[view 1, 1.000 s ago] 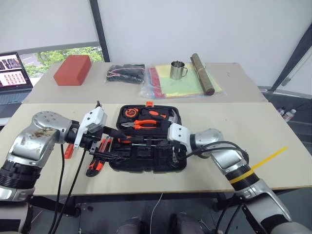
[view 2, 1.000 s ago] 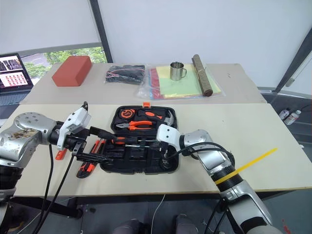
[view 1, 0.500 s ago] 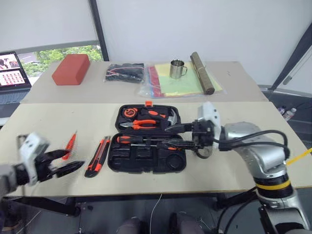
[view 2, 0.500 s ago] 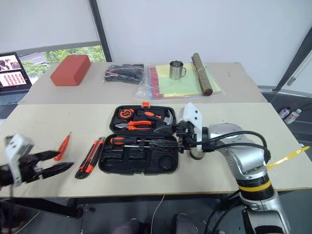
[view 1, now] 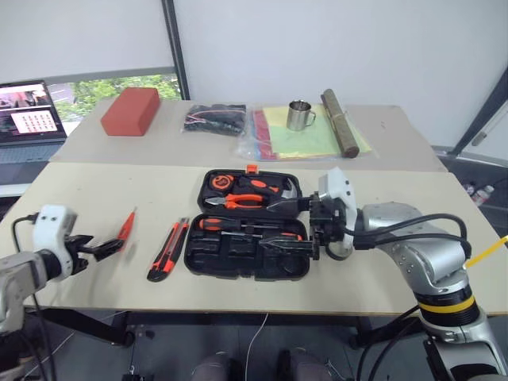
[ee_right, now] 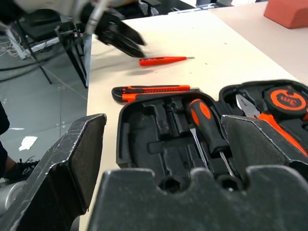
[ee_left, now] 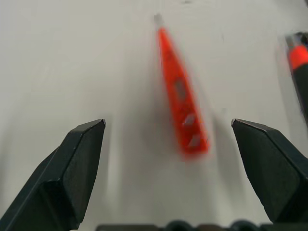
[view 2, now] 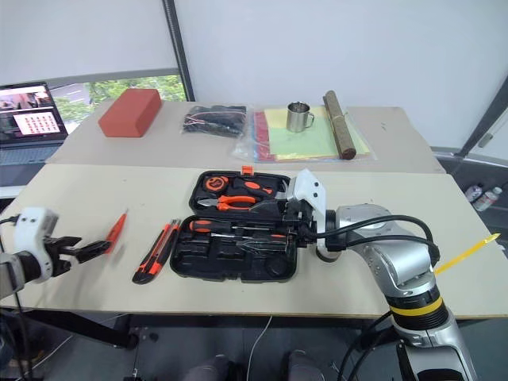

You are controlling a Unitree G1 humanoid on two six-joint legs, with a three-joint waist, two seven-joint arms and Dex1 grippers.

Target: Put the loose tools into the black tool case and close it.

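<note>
The black tool case lies open at the table's middle, with a black-and-orange screwdriver resting in its near half. My right gripper hovers open over the case's right side with nothing between its fingers. On the table left of the case lie a utility knife and, further left, an orange tester pen. My left gripper stands open just short of the pen's near end. The pen lies between the fingers and does not touch them.
Pliers, a hammer and a tape measure fill the case's far half. On the back table are a red block, a black cable bag, a metal mug, coloured sheets and a brown roll. A laptop is far left.
My right gripper opened and lifted off the case, leaving the screwdriver in it. My left gripper swung from the case's left edge out to the tester pen.
</note>
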